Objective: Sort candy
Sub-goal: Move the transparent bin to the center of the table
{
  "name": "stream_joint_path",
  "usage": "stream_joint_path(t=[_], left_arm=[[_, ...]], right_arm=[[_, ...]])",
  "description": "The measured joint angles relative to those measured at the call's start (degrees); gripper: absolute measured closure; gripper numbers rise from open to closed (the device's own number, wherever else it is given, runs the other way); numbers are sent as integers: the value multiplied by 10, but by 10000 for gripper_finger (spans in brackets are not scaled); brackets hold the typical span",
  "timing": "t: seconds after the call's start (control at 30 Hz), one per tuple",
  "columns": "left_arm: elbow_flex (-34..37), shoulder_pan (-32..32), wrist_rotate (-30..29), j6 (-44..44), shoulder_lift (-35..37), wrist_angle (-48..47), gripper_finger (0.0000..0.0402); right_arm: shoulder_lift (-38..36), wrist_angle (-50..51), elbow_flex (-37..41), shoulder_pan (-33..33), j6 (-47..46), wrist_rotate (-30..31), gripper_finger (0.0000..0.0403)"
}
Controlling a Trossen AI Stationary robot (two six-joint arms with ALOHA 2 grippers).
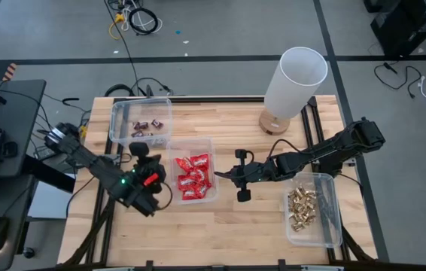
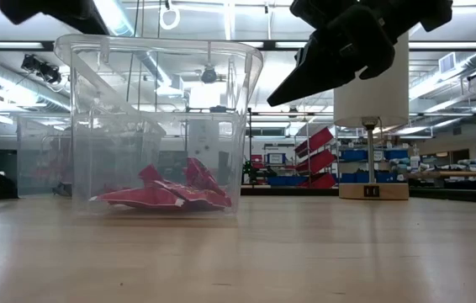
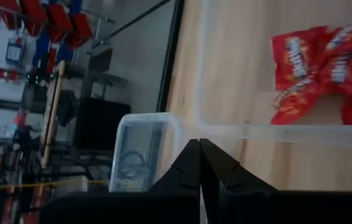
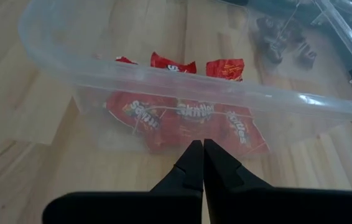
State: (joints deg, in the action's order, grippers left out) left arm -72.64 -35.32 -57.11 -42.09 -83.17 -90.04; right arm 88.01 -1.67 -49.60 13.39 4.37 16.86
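The left gripper (image 1: 158, 179) sits high at the end of its bent arm, fingers (image 3: 191, 163) pressed together — nothing between them. The right gripper (image 1: 226, 175) faces it from the opposite side, arm stretched long, fingers (image 4: 196, 158) likewise closed and empty.

Three clear bins (image 1: 191, 141), two arms (image 1: 108, 175), one white lamp (image 1: 294, 79); red packets (image 1: 194, 177), gold pieces (image 1: 302, 207), dark bars (image 1: 149, 126) uncountable.
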Motion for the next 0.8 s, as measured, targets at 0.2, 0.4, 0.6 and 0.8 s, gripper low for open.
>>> stream_joint_path(t=[0.2, 0.4, 0.6, 0.8], left_arm=[[8, 58, 0, 29, 36, 0, 402], [13, 113, 14, 82, 79, 16, 401], [14, 172, 79, 227, 134, 107, 401], [14, 254, 184, 360, 164, 200, 401]], right_arm=[[0, 1, 0, 0, -2, 0, 403], [0, 1, 0, 0, -2, 0, 403], [0, 1, 0, 0, -3, 0, 403], [0, 1, 0, 0, -12, 0, 403]])
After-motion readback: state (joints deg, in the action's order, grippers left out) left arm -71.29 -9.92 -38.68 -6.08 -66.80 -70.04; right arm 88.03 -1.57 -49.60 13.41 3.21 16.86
